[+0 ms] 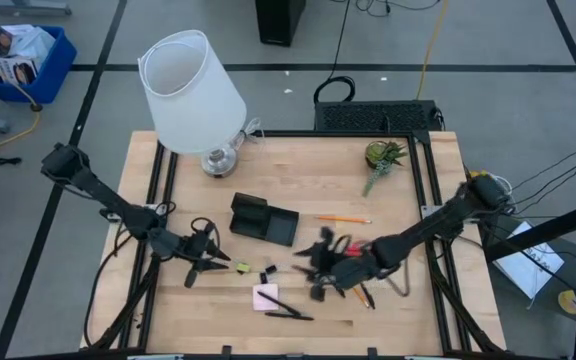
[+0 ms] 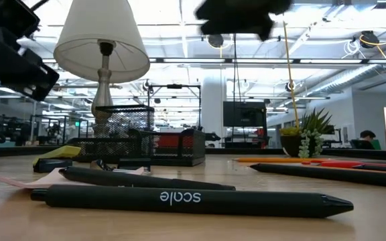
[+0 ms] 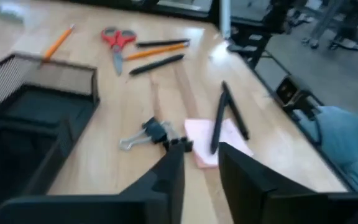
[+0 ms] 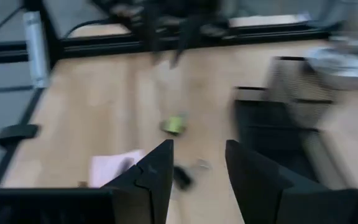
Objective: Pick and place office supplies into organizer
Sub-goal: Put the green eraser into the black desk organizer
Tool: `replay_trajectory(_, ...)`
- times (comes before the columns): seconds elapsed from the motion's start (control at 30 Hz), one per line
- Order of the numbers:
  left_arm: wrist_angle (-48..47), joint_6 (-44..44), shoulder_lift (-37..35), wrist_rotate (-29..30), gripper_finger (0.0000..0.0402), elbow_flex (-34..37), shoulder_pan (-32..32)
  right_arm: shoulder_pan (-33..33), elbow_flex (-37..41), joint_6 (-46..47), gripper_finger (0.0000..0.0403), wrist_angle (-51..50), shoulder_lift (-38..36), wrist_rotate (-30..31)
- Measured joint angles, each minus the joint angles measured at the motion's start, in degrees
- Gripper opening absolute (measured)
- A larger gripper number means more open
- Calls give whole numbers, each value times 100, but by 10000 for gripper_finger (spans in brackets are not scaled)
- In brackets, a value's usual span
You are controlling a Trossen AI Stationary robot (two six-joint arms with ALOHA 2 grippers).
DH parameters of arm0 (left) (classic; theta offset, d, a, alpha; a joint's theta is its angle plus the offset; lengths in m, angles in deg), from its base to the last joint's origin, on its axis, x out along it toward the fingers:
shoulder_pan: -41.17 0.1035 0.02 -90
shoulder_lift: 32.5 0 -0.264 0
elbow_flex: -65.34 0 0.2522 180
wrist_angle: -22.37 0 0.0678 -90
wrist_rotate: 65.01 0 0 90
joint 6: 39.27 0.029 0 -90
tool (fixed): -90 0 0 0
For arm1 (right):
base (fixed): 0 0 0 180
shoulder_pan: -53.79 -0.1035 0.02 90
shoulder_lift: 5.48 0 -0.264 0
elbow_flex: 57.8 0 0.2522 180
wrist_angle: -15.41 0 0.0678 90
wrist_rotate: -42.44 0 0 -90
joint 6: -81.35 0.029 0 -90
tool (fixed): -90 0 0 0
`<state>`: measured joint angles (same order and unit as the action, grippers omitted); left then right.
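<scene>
Grey floor surrounds a pale wooden bench (image 1: 298, 310) framed by black rails, with a white lamp (image 1: 190, 92) at its far left and a green plant sprig (image 1: 382, 158) at its far right.

Near the middle sits the black organizer (image 1: 263, 219), its taller mesh section toward the lamp and its lower flat compartment on the side away from it; nothing shows inside it. One orange pencil (image 1: 343, 218) lies alone between the organizer and the sprig.

Along the front edge, a pink sticky-note pad (image 1: 265, 296) lies with two black pens (image 1: 286, 309) crossing it. Just beyond the pad are two small black clips (image 1: 267, 272) and, toward the left arm, a tiny yellow piece (image 1: 242, 267).

On the left, the left gripper (image 1: 208, 252) hovers over the bench just beside the yellow piece — its jaws are partly apart and hold nothing, as its wrist view shows.

On the right, the right gripper (image 1: 324, 268) hangs over the red-handled scissors (image 3: 117, 41) and the pens and pencil beside them. Its jaws stand open and empty in its wrist view, pointed across the bench toward the yellow piece and the organizer.
</scene>
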<state>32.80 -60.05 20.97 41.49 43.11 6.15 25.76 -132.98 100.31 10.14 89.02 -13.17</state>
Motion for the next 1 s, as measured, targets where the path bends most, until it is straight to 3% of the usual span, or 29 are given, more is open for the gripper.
replay_trajectory(0.13,315,-190,501,59,177,0,4,-151,1068,282,139,536,-756,614)
replay_trajectory(0.23,561,-305,789,61,208,0,5,-198,1958,453,139,1367,-1197,627)
replay_trajectory(0.47,763,70,1563,187,212,-39,38,-209,3564,540,139,3726,-1630,552)
replay_trajectory(0.6,1240,-9,2007,-27,201,-41,210,-211,3776,444,139,4089,-1637,294)
replay_trajectory(1.0,1673,257,3087,-569,191,-205,610,-209,3765,272,139,4148,-1642,316)
